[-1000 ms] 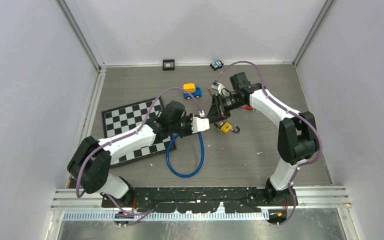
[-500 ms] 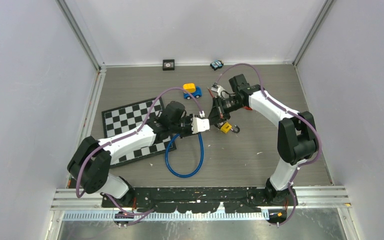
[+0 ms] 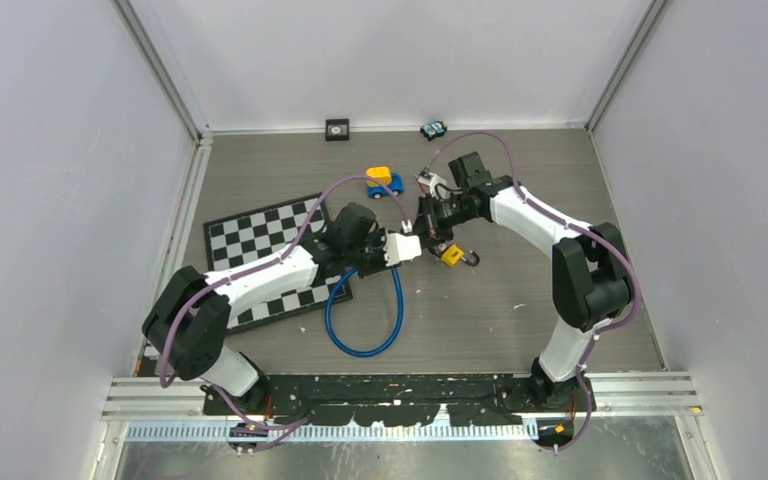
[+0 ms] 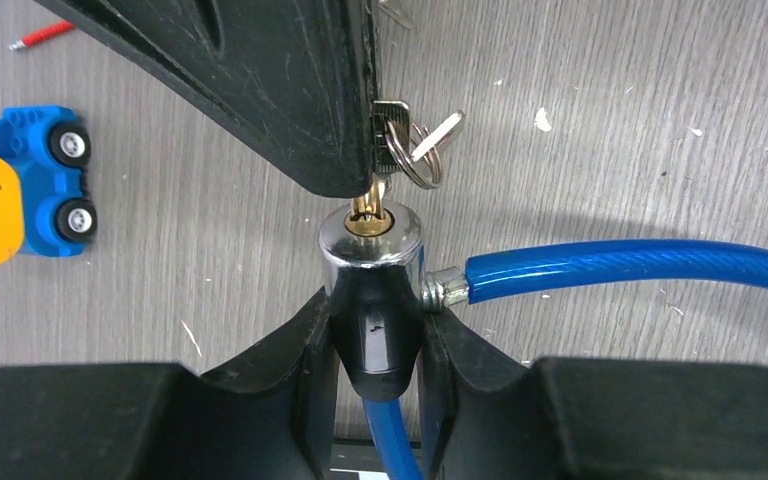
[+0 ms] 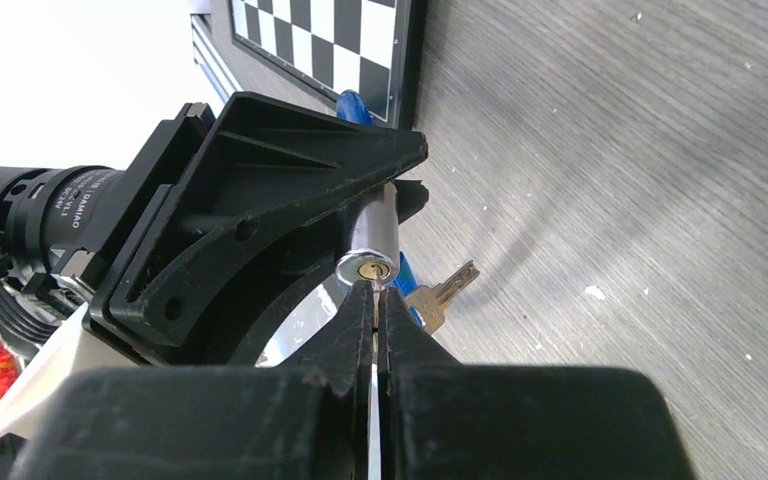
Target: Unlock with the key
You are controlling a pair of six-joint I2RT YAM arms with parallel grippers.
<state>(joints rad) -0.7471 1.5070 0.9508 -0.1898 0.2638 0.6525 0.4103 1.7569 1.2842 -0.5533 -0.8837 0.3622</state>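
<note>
The blue cable lock's black-and-chrome cylinder (image 4: 372,290) is clamped between the fingers of my left gripper (image 4: 374,320), keyhole end pointing away from the wrist. A key (image 4: 370,203) sits in the keyhole (image 5: 373,271), and my right gripper (image 5: 375,300) is shut on its head, the fingertips almost touching the chrome face. A ring (image 4: 417,165) with a spare key (image 5: 442,295) dangles beside it. In the top view both grippers meet mid-table, left gripper (image 3: 418,246) facing right gripper (image 3: 430,228). The blue cable (image 3: 365,320) loops toward the near edge.
A yellow padlock (image 3: 452,255) lies just right of the grippers. A blue and yellow toy car (image 3: 383,181) stands behind them, a chessboard (image 3: 260,240) lies under the left arm. Two small objects (image 3: 337,129) (image 3: 432,130) sit by the back wall. A red pen (image 4: 35,35) lies near the car.
My right gripper has closed on the key and shifted slightly left toward the lock. The left gripper keeps its hold on the cylinder in the same place.
</note>
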